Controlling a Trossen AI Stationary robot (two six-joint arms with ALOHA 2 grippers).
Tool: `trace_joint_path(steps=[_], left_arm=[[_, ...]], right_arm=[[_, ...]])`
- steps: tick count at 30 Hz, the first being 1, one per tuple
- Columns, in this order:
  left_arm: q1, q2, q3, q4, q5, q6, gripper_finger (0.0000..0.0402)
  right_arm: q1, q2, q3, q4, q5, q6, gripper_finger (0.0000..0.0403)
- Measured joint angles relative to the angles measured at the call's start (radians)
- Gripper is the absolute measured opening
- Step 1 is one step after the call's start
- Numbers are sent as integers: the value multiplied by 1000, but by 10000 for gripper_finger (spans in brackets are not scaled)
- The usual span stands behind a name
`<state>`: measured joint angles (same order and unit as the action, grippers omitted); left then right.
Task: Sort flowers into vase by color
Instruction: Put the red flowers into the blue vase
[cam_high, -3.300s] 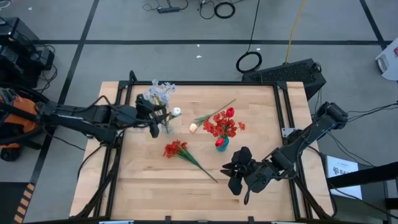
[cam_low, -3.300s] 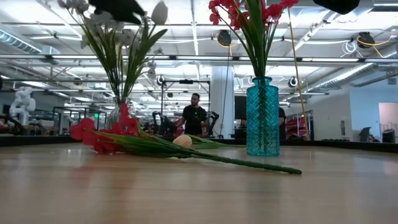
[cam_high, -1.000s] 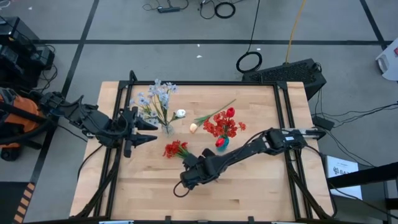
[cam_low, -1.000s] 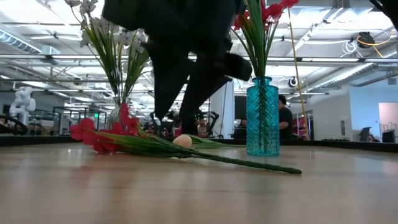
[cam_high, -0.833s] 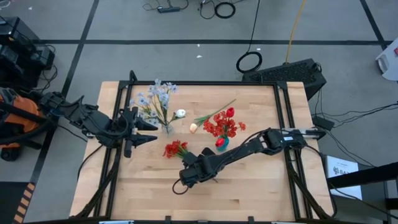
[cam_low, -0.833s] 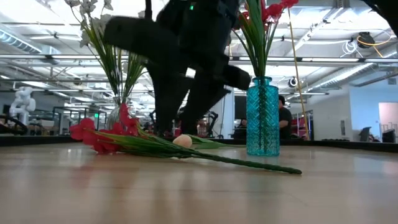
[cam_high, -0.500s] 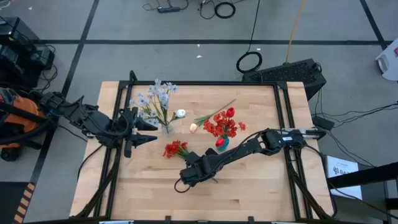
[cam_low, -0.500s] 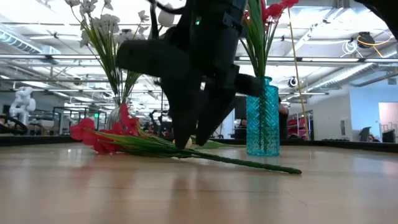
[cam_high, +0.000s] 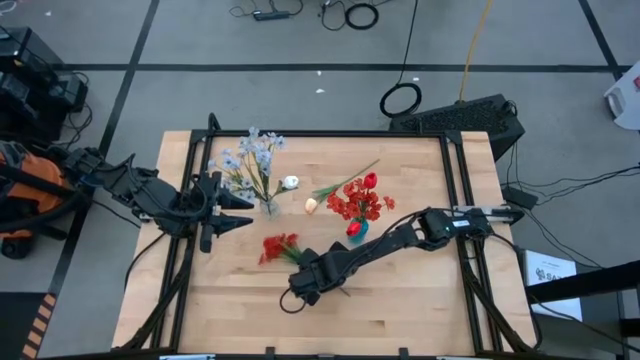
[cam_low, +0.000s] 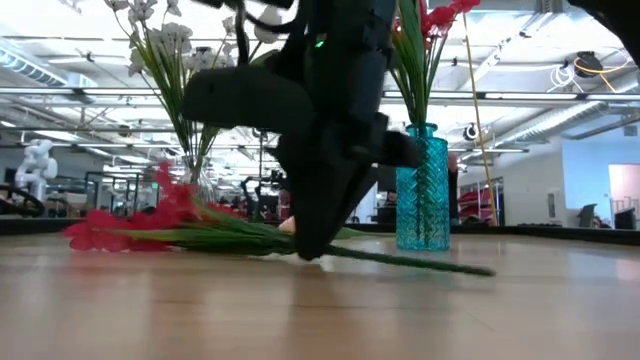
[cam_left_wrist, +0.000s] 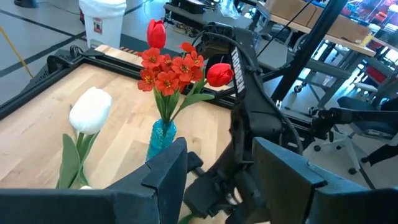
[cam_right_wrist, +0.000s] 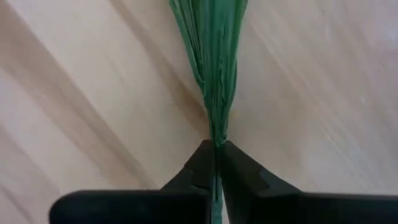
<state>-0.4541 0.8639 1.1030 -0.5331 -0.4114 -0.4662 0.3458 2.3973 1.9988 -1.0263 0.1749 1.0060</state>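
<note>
A red flower cluster (cam_high: 278, 247) lies on the table, with its head (cam_low: 110, 228) toward the left edge and its long green stem (cam_low: 410, 262) flat on the wood. My right gripper (cam_high: 312, 272) stands over the stem, shut on it. My left gripper (cam_high: 236, 210) waits open near the left edge, beside a clear vase (cam_high: 268, 207) of pale blue-white sprays. A teal vase (cam_high: 356, 230) holds red flowers. A cream bud (cam_high: 311, 205) lies on the table between the vases. My right gripper pinches the red cluster's green stem (cam_right_wrist: 215, 134) between its two fingertips (cam_right_wrist: 200, 163), just behind where the leaves fan out. It comes from above, pointing steeply down (cam_low: 308, 250), with the fingers across the stem. The flower lies on the table along its length.
Both vases stand in the table's middle, close to the far side of my right gripper. A black frame rail (cam_high: 455, 180) runs along the table's edges. Bare wood (cam_high: 400, 310) lies toward the near edge. People stand in the room beyond the table.
My right gripper has come down onto the red cluster's stem, and its fingers have gone from apart to shut on it. The flower head has slid toward the table's left edge, while the stem's free end has stayed in place.
</note>
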Motion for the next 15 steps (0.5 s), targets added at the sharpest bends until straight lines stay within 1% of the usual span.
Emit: trace_joint_path(steps=[2, 4, 9, 13, 15], left_arm=[[0, 0, 0, 0, 0, 0, 187], [0, 0, 0, 0, 0, 1, 187], [0, 0, 0, 0, 0, 1, 187], [0, 0, 0, -11, 0, 2, 187], [0, 0, 0, -33, 0, 2, 187]], right_arm=[[17, -21, -2, -13, 16, 2, 11], [41, -55, -1, -23, 56, 1, 6], [127, -129, 0, -83, 234, 51, 3], [202, -179, 1, -186, 415, 120, 2], [226, -192, 1, -284, 446, 174, 1]])
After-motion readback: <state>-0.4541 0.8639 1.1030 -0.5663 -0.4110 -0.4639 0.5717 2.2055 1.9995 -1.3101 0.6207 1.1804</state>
